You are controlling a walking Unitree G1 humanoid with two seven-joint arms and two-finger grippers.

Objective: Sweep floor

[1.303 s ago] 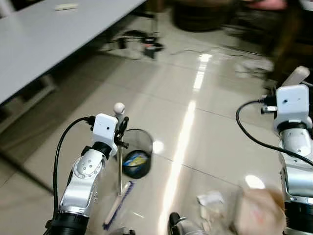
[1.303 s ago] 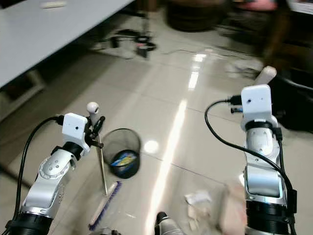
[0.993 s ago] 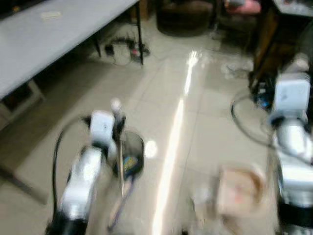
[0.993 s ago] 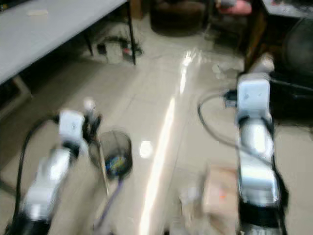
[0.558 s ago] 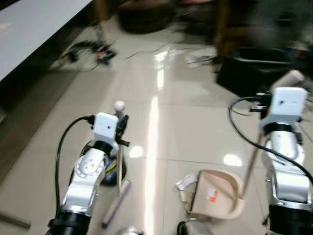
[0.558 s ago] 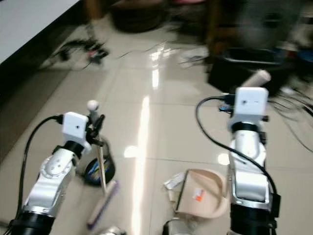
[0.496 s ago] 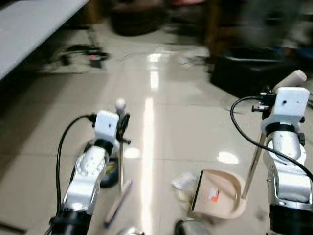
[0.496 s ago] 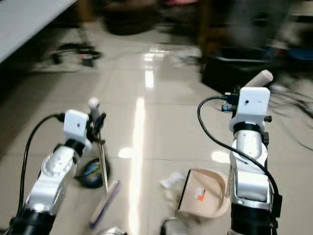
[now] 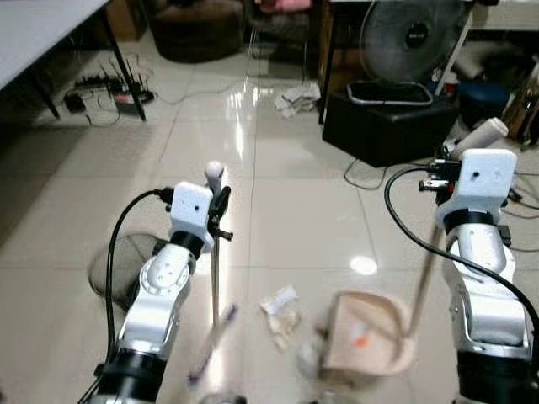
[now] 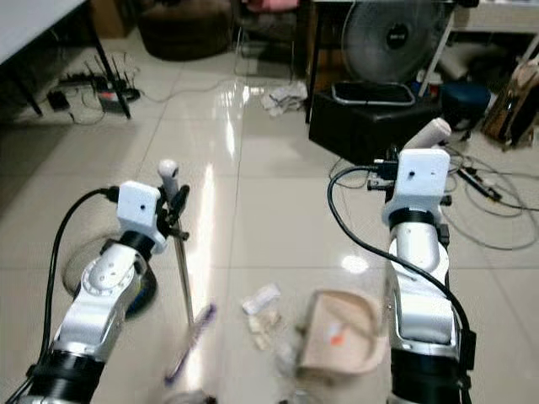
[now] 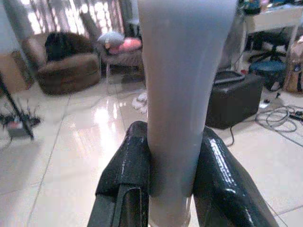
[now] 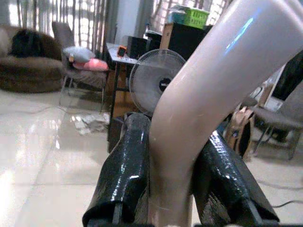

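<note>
- Here the crumpled paper scraps (image 9: 280,308) lie on the tiled floor (image 9: 295,210) between the two tools, just beside the dustpan (image 9: 370,343) mouth and a little further from the broom (image 9: 215,286) head.
- The left gripper (image 9: 221,212) is clenched round the broom handle, which stands nearly upright; its bristle head rests on the floor on the left of the scraps.
- The right gripper (image 12: 173,156) grasps the dustpan handle (image 9: 425,286), which slants down to the beige pan on the right of the scraps, its open side facing them.
- So the coming stroke likely runs from the robot's left toward its right, pushing the scraps into the pan.
- The left arm does the sweeping; the right one probably only steadies the pan.
- A wire waste bin (image 9: 118,268) stands beyond the left arm, well clear of that line.
</note>
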